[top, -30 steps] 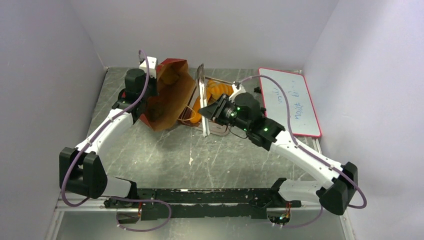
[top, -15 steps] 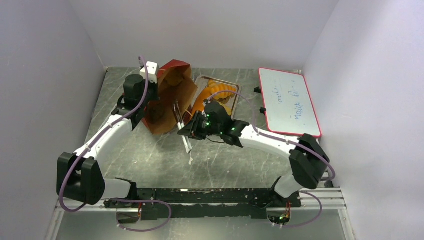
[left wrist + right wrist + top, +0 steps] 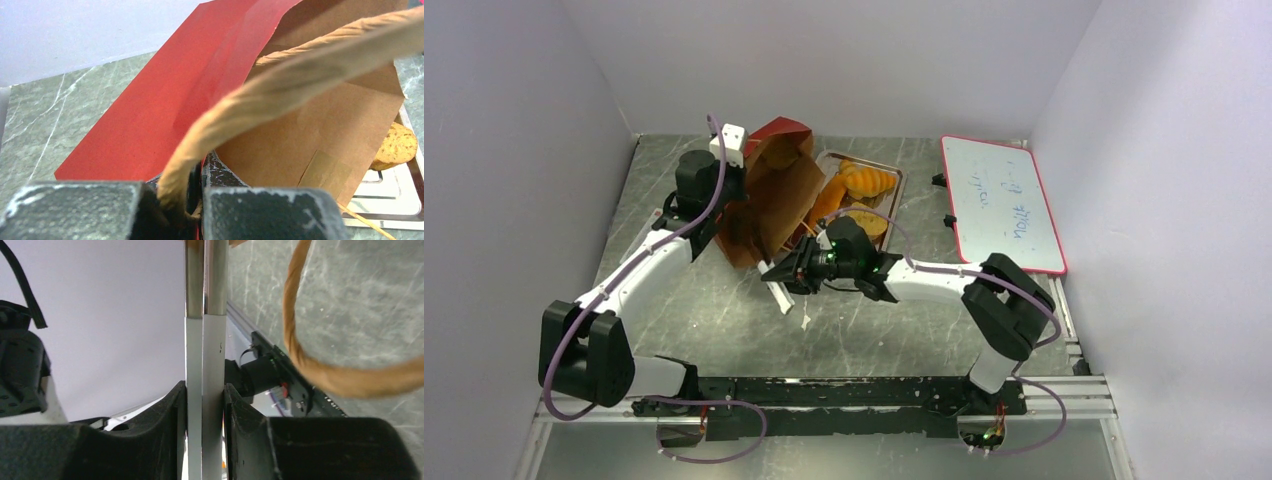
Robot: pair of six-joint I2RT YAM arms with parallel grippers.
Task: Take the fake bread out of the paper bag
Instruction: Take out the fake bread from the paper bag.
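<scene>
The rust-red paper bag (image 3: 769, 195) lies tilted at the back left, its brown inside (image 3: 320, 130) facing the tray. My left gripper (image 3: 197, 195) is shut on the bag's rim by its tan cord handle (image 3: 280, 75), and it shows in the top view (image 3: 727, 185). Several pieces of fake bread (image 3: 864, 180) lie on the silver tray (image 3: 894, 205); one shows in the left wrist view (image 3: 397, 145). My right gripper (image 3: 792, 270) is shut on metal tongs (image 3: 206, 340) with white grips, in front of the bag's mouth. I can see a piece of bread inside the bag.
A red-framed whiteboard (image 3: 1004, 200) lies at the back right. The bag's other cord handle (image 3: 300, 355) loops close to the tongs. Walls close in the table at the left, back and right.
My right arm has swung left and toward the near side with the tongs, from over the tray to the bag's mouth. The left gripper has shifted the bag's rim slightly sideways.
</scene>
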